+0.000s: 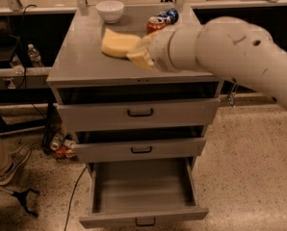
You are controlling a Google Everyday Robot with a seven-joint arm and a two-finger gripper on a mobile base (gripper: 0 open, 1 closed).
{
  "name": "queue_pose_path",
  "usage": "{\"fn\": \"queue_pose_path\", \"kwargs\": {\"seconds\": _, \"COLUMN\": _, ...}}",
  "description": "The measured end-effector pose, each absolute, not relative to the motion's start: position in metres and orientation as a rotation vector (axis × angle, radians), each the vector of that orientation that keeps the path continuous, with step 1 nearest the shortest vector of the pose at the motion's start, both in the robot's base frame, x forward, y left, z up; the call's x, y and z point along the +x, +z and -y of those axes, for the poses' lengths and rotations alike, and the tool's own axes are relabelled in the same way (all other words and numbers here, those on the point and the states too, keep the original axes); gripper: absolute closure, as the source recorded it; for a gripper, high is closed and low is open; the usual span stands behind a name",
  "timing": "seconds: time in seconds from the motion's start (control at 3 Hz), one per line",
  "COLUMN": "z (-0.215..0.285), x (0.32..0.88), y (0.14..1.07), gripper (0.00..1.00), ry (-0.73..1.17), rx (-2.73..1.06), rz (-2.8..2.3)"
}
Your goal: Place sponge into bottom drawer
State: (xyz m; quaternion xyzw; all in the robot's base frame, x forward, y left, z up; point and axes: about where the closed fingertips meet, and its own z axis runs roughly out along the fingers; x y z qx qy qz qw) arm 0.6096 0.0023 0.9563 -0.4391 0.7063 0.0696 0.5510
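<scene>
The pale yellow sponge point(117, 43) is held up over the grey cabinet top point(81, 57), gripped at its right end. My gripper point(139, 57) is at the end of the big white arm that reaches in from the right, and it is shut on the sponge. The bottom drawer point(142, 186) is pulled wide open at the foot of the cabinet, and I see nothing inside it. Its small black handle point(145, 221) shows on the front. The sponge hangs above the cabinet top, well above the open drawer.
A white bowl point(110, 10), a red can point(156, 24) and a blue crushed can point(168, 16) are on the cabinet top at the back. The two upper drawers point(139, 112) are slightly open. A person's shoe point(9, 163) is at the left, with cables and bottles on the floor.
</scene>
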Motion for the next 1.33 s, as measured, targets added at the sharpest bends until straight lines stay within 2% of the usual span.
{"fn": "queue_pose_path", "kwargs": {"seconds": 1.0, "z": 0.065, "x": 0.577, "y": 0.831, "gripper": 1.0, "ry": 0.171, "rx": -1.153, "rz": -1.902}}
{"fn": "queue_pose_path", "kwargs": {"seconds": 1.33, "z": 0.065, "x": 0.577, "y": 0.831, "gripper": 1.0, "ry": 0.171, "rx": -1.153, "rz": -1.902}}
